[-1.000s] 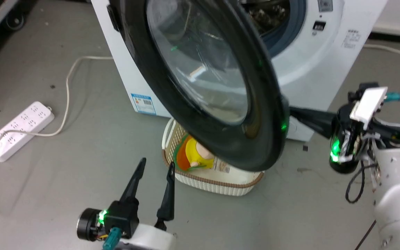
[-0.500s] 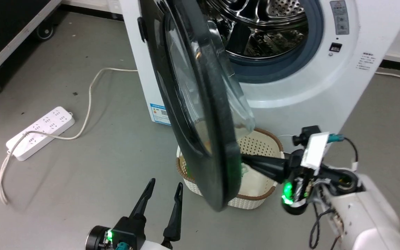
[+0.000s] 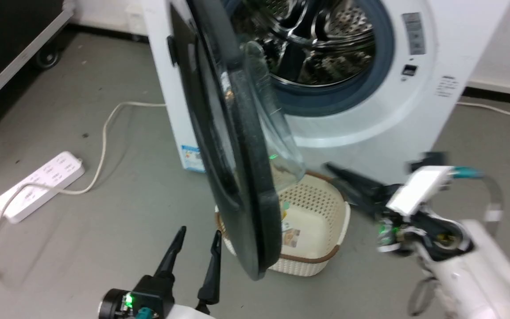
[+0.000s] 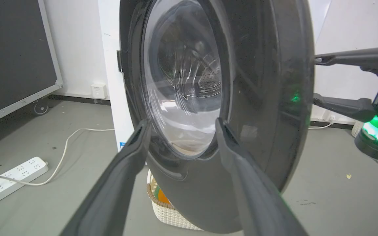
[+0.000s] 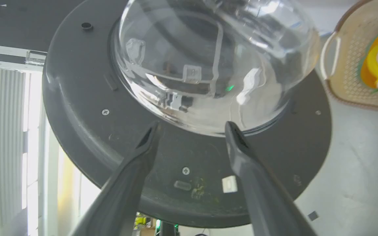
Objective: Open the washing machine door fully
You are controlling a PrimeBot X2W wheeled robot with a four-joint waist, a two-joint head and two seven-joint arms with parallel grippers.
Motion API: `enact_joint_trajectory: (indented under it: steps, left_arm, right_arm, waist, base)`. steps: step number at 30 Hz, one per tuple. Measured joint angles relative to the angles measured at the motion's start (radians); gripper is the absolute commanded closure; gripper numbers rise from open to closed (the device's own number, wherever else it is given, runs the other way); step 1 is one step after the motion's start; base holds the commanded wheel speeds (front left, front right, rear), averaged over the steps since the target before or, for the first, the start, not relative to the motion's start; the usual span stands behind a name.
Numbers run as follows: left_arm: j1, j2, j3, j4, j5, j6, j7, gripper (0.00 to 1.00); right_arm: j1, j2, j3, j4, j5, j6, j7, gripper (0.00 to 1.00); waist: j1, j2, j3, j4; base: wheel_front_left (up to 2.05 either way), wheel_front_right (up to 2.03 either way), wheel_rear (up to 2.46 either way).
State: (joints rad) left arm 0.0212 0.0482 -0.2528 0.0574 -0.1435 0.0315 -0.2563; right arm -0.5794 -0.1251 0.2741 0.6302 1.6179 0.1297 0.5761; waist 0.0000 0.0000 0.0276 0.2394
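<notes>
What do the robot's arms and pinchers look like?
The left gripper and right gripper each have two long, dark, pointy fingers on a black wrist with a green light. The forearms are smooth white shells. A teal plug and a thin cable sit by the right wrist.

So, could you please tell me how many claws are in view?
2: the left claw low before the washing machine door, the right claw right of the basket. None seems hidden.
</notes>
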Motion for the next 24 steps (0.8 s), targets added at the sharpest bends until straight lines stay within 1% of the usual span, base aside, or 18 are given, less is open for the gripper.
enact_joint_trajectory:
  steps: [5,9,12,14,16,18,21,24]
  left_arm:
    - [0.001,0.0,0.034,-0.004,0.001,-0.006,0.0,0.0]
    - [0.001,0.0,0.061,-0.011,0.0,-0.014,0.0,0.0]
    - [0.003,0.0,0.084,-0.015,0.0,-0.017,0.0,0.0]
    - [0.009,0.0,0.103,-0.018,-0.001,-0.018,0.0,0.0]
    - [0.021,0.0,0.116,-0.02,-0.001,-0.023,0.0,0.0]
    - [0.031,0.0,0.13,-0.019,-0.001,-0.026,0.0,0.0]
    - [0.047,0.0,0.143,-0.01,-0.001,-0.041,0.0,0.0]
    - [0.06,0.0,0.146,-0.011,-0.001,-0.045,0.0,0.0]
  right_arm:
    - [0.096,-0.125,0.021,-0.191,-0.249,0.0,-0.268,0.0]
    - [0.179,-0.227,0.06,-0.323,-0.507,0.0,-0.503,0.0]
    - [0.234,-0.288,0.057,-0.37,-0.701,0.0,-0.674,0.0]
    - [0.278,-0.306,0.041,-0.38,-0.835,0.0,-0.761,0.0]
    - [0.331,-0.294,-0.01,-0.385,-0.943,0.0,-0.802,0.0]
    - [0.39,-0.258,-0.075,-0.401,-1.044,0.0,-0.819,0.0]
    - [0.483,-0.174,-0.158,-0.453,-1.201,0.0,-0.828,0.0]
    - [0.565,-0.08,-0.218,-0.514,-1.309,0.0,-0.83,0.0]
  waist:
    - [-0.0001,0.0,-0.027,-0.044]
    - [-0.0001,0.0,-0.041,-0.085]
    - [-0.0001,0.0,-0.05,-0.115]
    - [-0.0001,0.0,-0.056,-0.134]
    - [-0.0001,0.0,-0.062,-0.151]
    - [-0.0001,0.0,-0.067,-0.166]
    - [-0.0001,0.0,-0.072,-0.187]
    - [-0.0002,0.0,-0.07,-0.205]
  base:
    - [0.0,0.0,0.0]
    - [0.0,0.0,0.0]
    - [0.0,0.0,0.0]
    - [0.0,0.0,0.0]
    - [0.0,0.0,0.0]
    - [0.0,0.0,0.0]
    - [0.0,0.0,0.0]
    - [0.0,0.0,0.0]
